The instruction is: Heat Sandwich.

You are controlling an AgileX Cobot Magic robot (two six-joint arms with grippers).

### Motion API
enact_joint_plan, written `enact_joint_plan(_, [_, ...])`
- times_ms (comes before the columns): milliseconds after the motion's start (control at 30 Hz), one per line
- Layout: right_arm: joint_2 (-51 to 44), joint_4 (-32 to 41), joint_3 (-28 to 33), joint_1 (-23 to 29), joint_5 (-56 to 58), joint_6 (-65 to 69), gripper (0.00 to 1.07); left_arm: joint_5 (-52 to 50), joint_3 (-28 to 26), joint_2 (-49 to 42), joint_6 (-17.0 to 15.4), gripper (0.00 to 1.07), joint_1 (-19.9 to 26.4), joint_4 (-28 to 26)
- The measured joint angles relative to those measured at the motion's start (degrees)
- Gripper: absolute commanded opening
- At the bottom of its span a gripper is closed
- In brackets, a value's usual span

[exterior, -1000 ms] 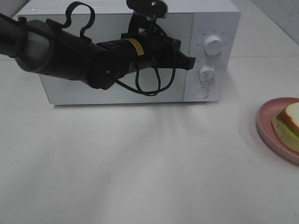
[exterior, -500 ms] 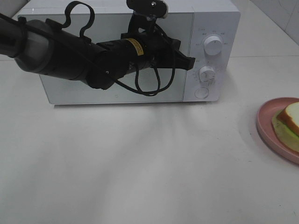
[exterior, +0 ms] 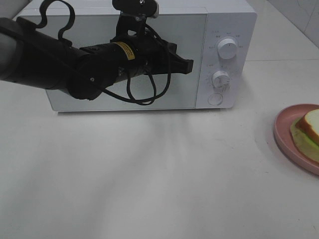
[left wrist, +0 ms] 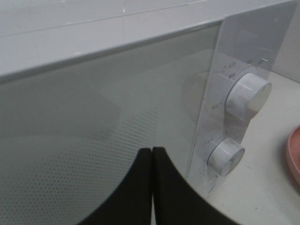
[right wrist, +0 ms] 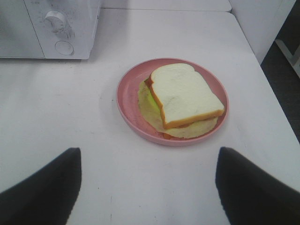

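Observation:
The sandwich, white bread over a pale green leaf, lies on a round pink plate at the table's right edge; the exterior view catches the sandwich only partly. My right gripper hovers just short of the plate, open, with nothing between its fingers, and does not show in the exterior view. The white microwave stands at the back with its door closed. My left gripper is shut and empty in front of the door glass, its tips pressed together just left of the control panel.
The microwave's panel carries an upper knob, a lower knob and a round button. The left arm's cables loop in front of the door. White tabletop spreads in front; the plate reaches the right frame edge.
My left arm has drawn back to the left and slightly up, so its shut tip sits farther from the control panel. The sandwich and plate have not moved.

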Motion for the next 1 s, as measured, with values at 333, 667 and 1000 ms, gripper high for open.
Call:
enact_joint_plan(333, [0.0,0.0,0.0,0.0,0.0,0.0,0.76,7.5,4.2,-5.7,-2.2,0.16,-2.8,-0.2])
enact_joint_plan(667, [0.0,0.0,0.0,0.0,0.0,0.0,0.76,30.7,4.2,-12.0,-3.5,1.0,-3.7,-0.2])
enact_joint_plan(1000, [0.0,0.0,0.0,0.0,0.0,0.0,0.76,54.7,4.2,-17.9,-3.2,1.0,-3.7,1.2])
